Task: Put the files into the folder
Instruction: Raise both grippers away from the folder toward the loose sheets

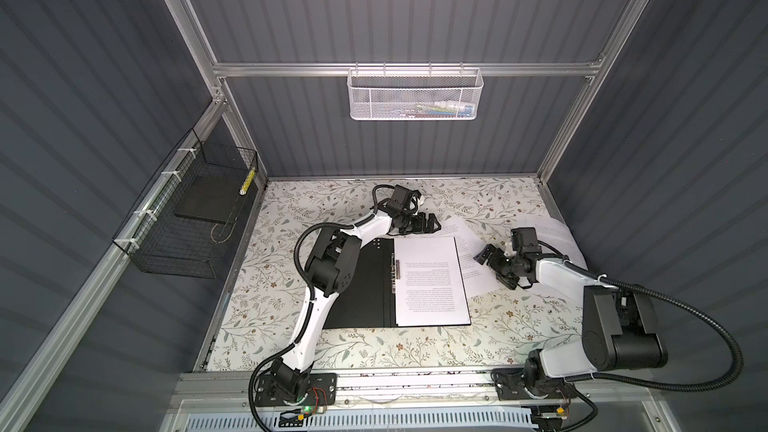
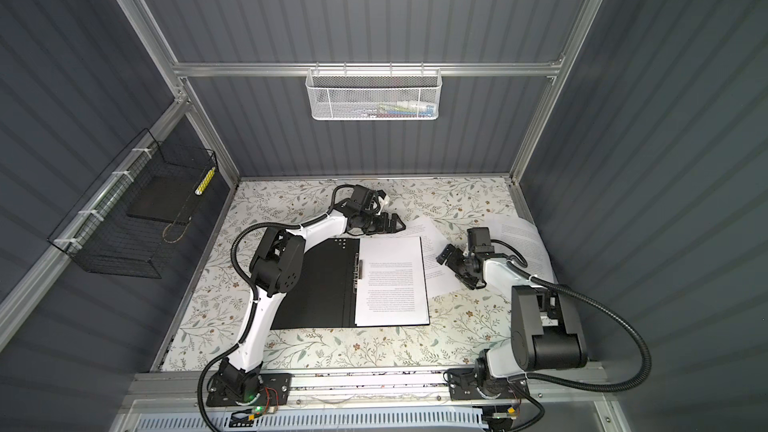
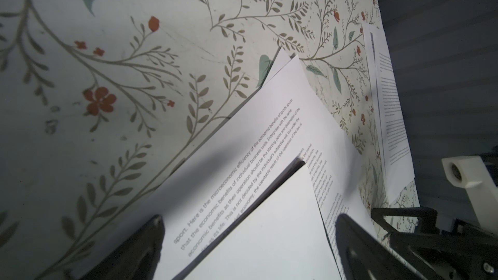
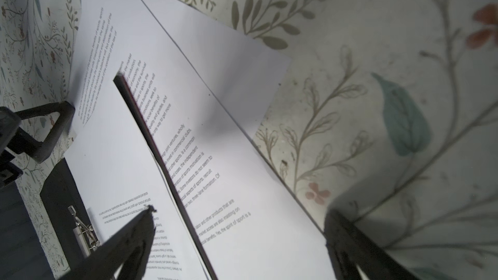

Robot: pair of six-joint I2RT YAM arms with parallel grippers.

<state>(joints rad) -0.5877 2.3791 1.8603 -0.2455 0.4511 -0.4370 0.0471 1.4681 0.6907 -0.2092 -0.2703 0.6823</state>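
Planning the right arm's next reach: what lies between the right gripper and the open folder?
Loose printed sheets, partly tucked under the folder edge, cover that stretch up to the open right gripper; both top views show it.

Open folder (image 1: 361,284) lies mid-tabletop (image 1: 374,347), one sheet (image 1: 430,280) on its right half. Right of it lie loose sheets (image 1: 478,280), tucked partly beneath; a further sheet (image 1: 557,238) lies farther right.
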